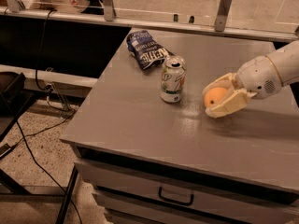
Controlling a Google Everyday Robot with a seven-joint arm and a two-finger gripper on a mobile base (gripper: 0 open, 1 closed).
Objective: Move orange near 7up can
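The orange sits between the cream fingers of my gripper, low over the grey table top, right of centre. The gripper is shut on the orange, one finger behind it and one in front. The 7up can, white and green with a silver top, stands upright a short gap to the left of the orange. My white arm reaches in from the right edge.
A dark blue chip bag lies behind the can toward the table's back left. A rail with metal posts runs along the back. Drawers with a handle are below the front edge. Cables hang at left.
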